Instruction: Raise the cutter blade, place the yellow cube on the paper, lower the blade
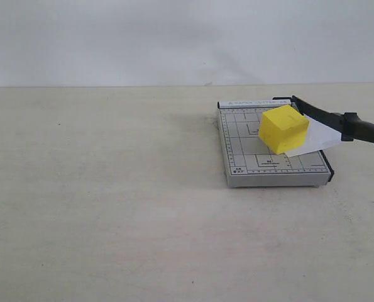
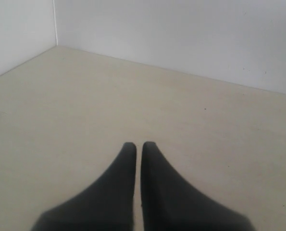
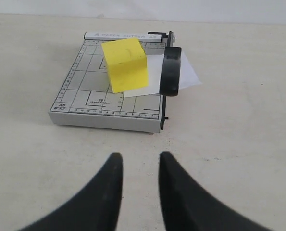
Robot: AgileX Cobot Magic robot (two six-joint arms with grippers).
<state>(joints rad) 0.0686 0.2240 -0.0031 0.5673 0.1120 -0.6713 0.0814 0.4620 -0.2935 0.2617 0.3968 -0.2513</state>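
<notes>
The yellow cube (image 1: 283, 128) (image 3: 126, 65) rests on the paper (image 1: 322, 135) (image 3: 188, 74), which lies on the grey gridded cutter base (image 1: 249, 157) (image 3: 85, 82) and sticks out past its blade side. The cutter blade (image 1: 328, 116) (image 3: 171, 71) stands lifted off the base, its thick black handle up in the air over the paper's outer corner. My right gripper (image 3: 141, 155) is open with nothing between its fingers, over bare table short of the base's near edge. My left gripper (image 2: 139, 144) is shut over bare table, with none of the task's things in its view. Neither gripper shows in the exterior view.
The cutter sits on a wide beige table (image 1: 111, 207) at the right of the exterior view. A white wall (image 1: 174, 38) runs along the table's far edge, and the left wrist view shows a wall corner (image 2: 55, 24).
</notes>
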